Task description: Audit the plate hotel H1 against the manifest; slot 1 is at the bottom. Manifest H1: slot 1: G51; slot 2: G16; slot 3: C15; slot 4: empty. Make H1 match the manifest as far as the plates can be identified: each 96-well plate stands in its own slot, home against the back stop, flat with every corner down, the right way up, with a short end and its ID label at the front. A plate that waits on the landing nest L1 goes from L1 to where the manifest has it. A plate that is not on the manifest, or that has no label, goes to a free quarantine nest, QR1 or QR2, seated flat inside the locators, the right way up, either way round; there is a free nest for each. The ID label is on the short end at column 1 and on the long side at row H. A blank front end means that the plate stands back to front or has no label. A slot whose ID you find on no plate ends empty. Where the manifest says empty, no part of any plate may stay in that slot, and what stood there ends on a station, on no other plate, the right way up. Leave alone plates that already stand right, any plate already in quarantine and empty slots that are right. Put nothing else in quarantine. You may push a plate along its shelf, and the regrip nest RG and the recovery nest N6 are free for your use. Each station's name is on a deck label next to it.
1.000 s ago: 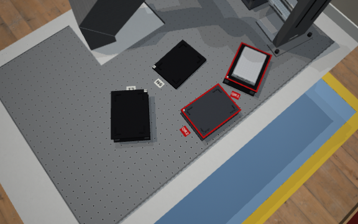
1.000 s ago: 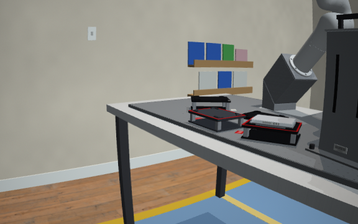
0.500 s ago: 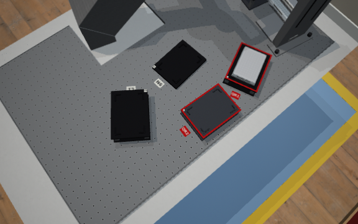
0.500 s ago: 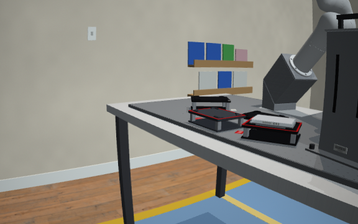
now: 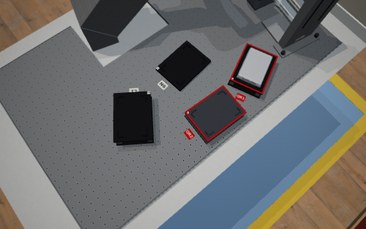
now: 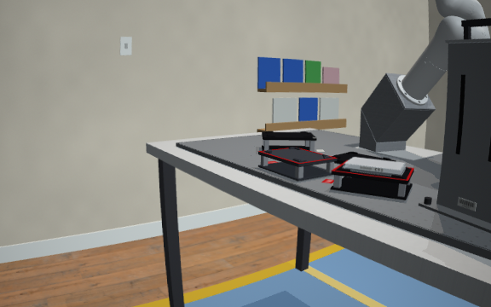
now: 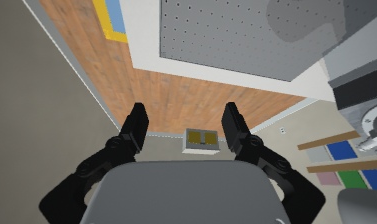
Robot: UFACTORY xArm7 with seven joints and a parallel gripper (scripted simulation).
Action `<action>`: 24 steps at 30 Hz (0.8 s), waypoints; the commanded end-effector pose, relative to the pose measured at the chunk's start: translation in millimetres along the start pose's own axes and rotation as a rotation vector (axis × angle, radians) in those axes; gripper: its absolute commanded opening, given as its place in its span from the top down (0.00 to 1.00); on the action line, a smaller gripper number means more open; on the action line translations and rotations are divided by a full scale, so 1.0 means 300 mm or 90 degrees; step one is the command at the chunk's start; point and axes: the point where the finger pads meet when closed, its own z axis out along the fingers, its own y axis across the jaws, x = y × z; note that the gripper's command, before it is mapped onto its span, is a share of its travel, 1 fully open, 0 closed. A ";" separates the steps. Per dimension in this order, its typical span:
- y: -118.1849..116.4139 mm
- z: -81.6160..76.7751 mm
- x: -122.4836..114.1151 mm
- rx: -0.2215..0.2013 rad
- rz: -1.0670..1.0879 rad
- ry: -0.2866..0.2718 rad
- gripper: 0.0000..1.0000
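Observation:
My gripper point(image 7: 185, 111) shows only in the wrist view. It is open and empty, off the deck, and points at the wooden floor, the wall and the table's edge. The plate hotel H1 point(image 6: 480, 128) stands at the right as a dark tower; its slots are hidden from every view. A white 96-well plate point(image 5: 254, 68) sits flat in the red-framed quarantine nest QR1 point(image 5: 240, 97); it also shows in the exterior view point(image 6: 375, 165), with a label on its long side too small to read. The red-framed nest QR2 point(image 5: 215, 112) is empty.
The black recovery nest N6 point(image 5: 183, 65) is empty. Another empty black nest point(image 5: 133, 117) stands to the left, with a deck label I cannot read. The arm's base point(image 6: 395, 112) stands at the back of the deck. A hotel post point(image 5: 304, 22) rises at the upper right.

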 end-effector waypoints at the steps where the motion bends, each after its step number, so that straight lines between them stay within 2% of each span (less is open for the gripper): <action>1: 0.020 0.014 0.060 0.003 0.068 0.052 0.00; 3: 0.021 0.015 0.064 0.003 0.068 0.052 0.00; 8: 0.056 0.026 0.139 0.009 0.153 0.114 0.00; 10: 0.061 0.028 0.148 0.009 0.153 0.114 0.00; 12: 0.076 0.029 0.177 0.013 0.186 0.140 0.00; 14: 0.076 0.029 0.177 0.013 0.186 0.140 0.00; 17: 0.100 0.032 0.221 0.018 0.237 0.178 0.00; 24: 0.108 0.032 0.234 0.018 0.237 0.178 0.00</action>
